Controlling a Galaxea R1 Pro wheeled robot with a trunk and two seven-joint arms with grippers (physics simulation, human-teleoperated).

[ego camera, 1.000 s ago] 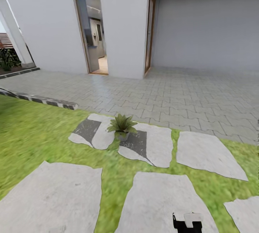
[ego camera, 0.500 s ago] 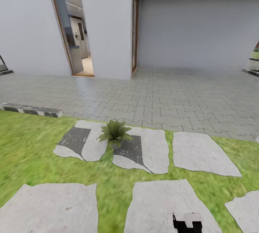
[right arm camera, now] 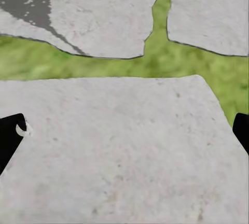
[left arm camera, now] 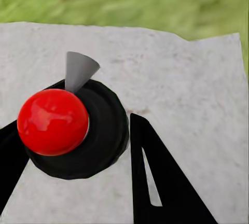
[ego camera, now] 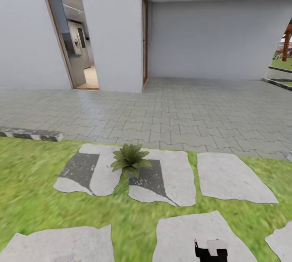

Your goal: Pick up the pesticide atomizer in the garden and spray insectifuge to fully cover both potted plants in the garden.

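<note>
One potted plant (ego camera: 129, 160), a low rosette of pointed green leaves, stands between two pale stepping stones on the garden lawn (ego camera: 32, 181), ahead of me and slightly left. In the left wrist view, the pesticide atomizer (left arm camera: 78, 130) has a black round body, a glossy red ball top and a grey cone nozzle. My left gripper (left arm camera: 72, 151) is shut on it, a black finger on each side, above a stepping stone. My right gripper (right arm camera: 124, 136) is open and empty over another stone, with only its fingertips (right arm camera: 10, 138) at the picture's edges.
Grey paved patio (ego camera: 182, 112) lies beyond the lawn, backed by a white house wall with an open doorway (ego camera: 73, 39). A striped kerb (ego camera: 30, 134) borders the grass at left. Several stepping stones (ego camera: 231, 177) surround me. A brown trunk (ego camera: 287, 39) shows at far right.
The whole head view has swung to the right: doorway and kerb slid left, the plant sits a little lower, and a brown trunk has come in at the right edge.
</note>
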